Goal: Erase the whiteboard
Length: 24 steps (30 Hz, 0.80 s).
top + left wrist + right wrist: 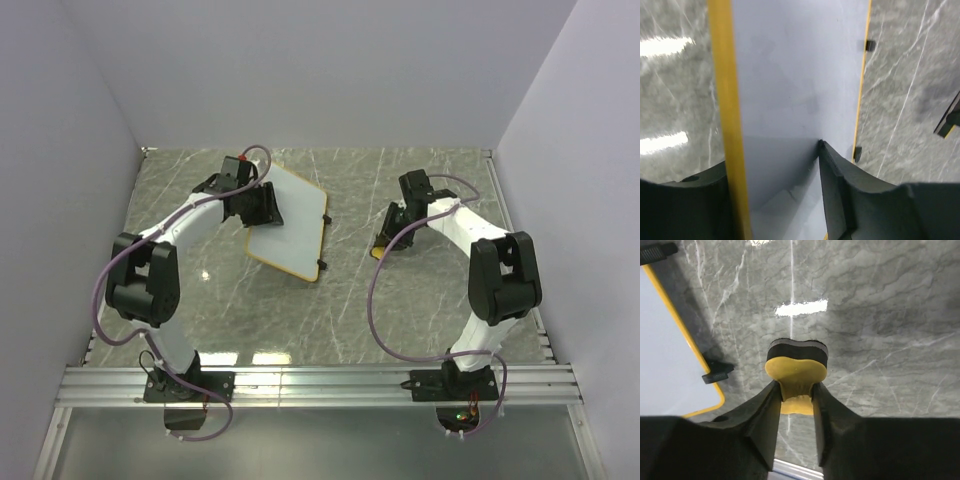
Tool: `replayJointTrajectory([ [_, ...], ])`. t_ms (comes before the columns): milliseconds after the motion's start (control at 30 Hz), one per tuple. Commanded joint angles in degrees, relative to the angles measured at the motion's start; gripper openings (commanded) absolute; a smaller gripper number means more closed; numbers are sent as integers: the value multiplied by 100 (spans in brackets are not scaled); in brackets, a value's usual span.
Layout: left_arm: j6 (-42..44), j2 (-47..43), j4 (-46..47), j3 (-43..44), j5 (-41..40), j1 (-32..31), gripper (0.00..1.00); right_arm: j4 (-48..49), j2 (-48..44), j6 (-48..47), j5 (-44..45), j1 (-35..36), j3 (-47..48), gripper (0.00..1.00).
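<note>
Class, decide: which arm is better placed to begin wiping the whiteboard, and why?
The right: its jaws clamp the eraser beside the whiteboard. The left jaws straddle the board's frame, holding no eraser.

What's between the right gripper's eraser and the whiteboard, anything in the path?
Nothing visible. The right gripper, shut on the eraser, has only bare table between it and the whiteboard to its left. The left gripper sits at the board's opposite edge, out of that path.
</note>
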Motion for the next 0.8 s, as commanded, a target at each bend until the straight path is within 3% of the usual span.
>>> replayJointTrajectory([
  [0,45,-110,-1102,-136,-201,-139,52,48,-94,-159,245,4,-13,40],
  [33,28,-145,-1137,-74,-228,-139,52,39,-85,-185,272,4,5,48],
  [67,28,-198,-1163,-39,-228,-139,52,30,-50,-203,290,13,22,63],
  [167,28,-295,-1392,181,-360,-139,52,-163,-41,-282,404,13,242,86],
  [233,19,-356,-1541,313,-465,-139,53,-277,-163,-352,483,13,435,91],
  [533,-34,-673,-1884,647,-685,-139,58,-655,-786,-546,413,13,1042,93],
  [767,-227,-998,-2051,849,-1080,-131,75,-190,-1753,-484,-632,30,832,93],
])
